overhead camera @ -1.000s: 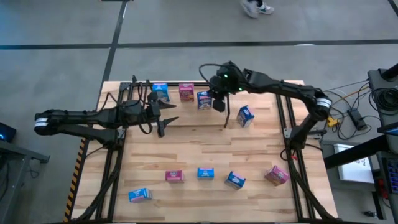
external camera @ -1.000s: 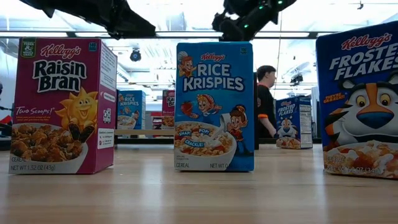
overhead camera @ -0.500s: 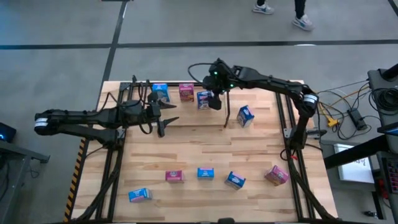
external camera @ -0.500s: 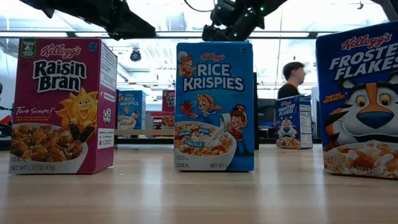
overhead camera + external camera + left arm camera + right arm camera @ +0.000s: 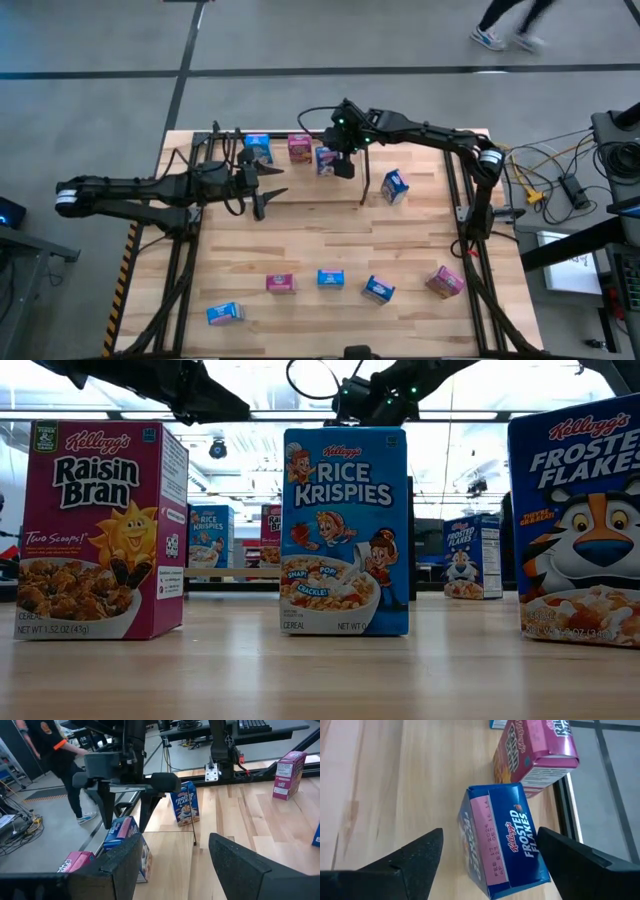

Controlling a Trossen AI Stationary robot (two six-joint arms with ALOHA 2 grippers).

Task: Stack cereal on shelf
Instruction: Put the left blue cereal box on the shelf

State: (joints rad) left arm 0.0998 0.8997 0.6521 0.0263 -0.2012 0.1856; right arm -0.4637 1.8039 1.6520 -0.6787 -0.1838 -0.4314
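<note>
Three cereal boxes stand on their bases in a row at the table's far edge: blue (image 5: 257,148), pink (image 5: 299,148) and a blue Frosted Flakes box (image 5: 325,160). My right gripper (image 5: 341,163) hangs open over that last box (image 5: 502,840), one finger on either side of its top. The thin black rods of the shelf (image 5: 363,185) rise just right of it. Another blue box (image 5: 395,186) stands beyond the rod. My left gripper (image 5: 262,195) waits open at mid-left, empty (image 5: 175,855).
Several more boxes stand along the near edge, from blue (image 5: 225,313) through pink (image 5: 281,283) to pink (image 5: 445,282). They fill the low view, with Rice Krispies (image 5: 345,530) in the middle. Bare wood lies between the two rows. Slanted black frames flank both sides.
My right gripper has come down a little, staying over the blue Frosted Flakes box, which stands where it was.
</note>
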